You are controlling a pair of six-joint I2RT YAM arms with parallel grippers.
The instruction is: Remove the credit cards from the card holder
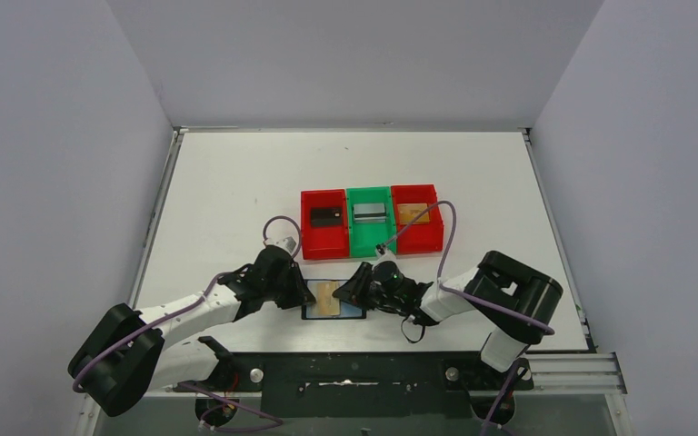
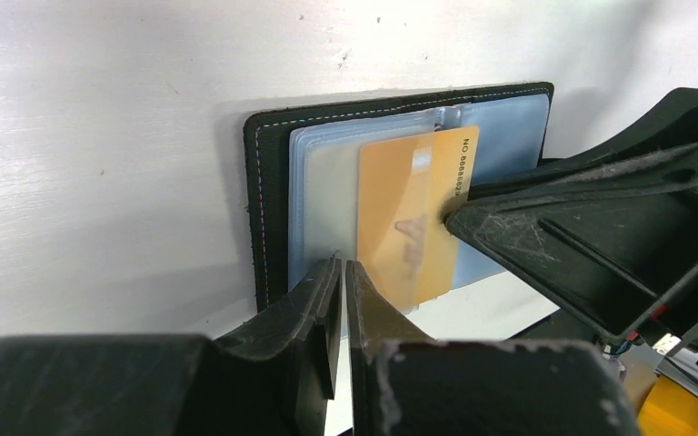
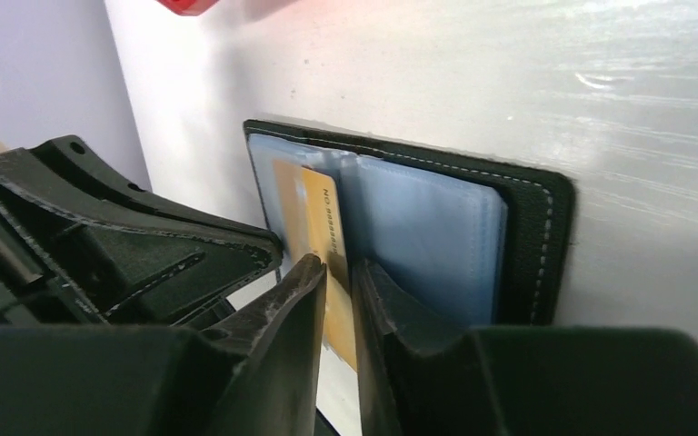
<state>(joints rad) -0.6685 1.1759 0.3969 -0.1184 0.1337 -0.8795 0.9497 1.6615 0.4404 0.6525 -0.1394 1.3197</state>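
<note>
The black card holder [image 1: 353, 312] lies open near the table's front edge, its bluish-grey clear sleeves up; it also shows in the left wrist view [image 2: 268, 182] and the right wrist view [image 3: 532, 227]. A gold card [image 1: 327, 298] sticks halfway out of a sleeve [image 2: 404, 218] [image 3: 314, 213]. My left gripper [image 1: 305, 294] is at the holder's left side, jaws shut on the edge of a clear sleeve [image 2: 341, 265]. My right gripper [image 1: 353, 289] reaches in from the right, jaws closed to a thin gap on the gold card's edge [image 3: 338, 271]. A black card [image 1: 325, 216], a silver-grey card [image 1: 369, 213] and a tan card [image 1: 412, 213] lie in the bins.
Three joined bins stand behind the holder: red [image 1: 323, 243], green [image 1: 369, 245], red [image 1: 418, 243]. The right arm's purple cable [image 1: 445, 227] loops over the right bin. The table's front edge and black rail [image 1: 354, 363] lie just below the holder.
</note>
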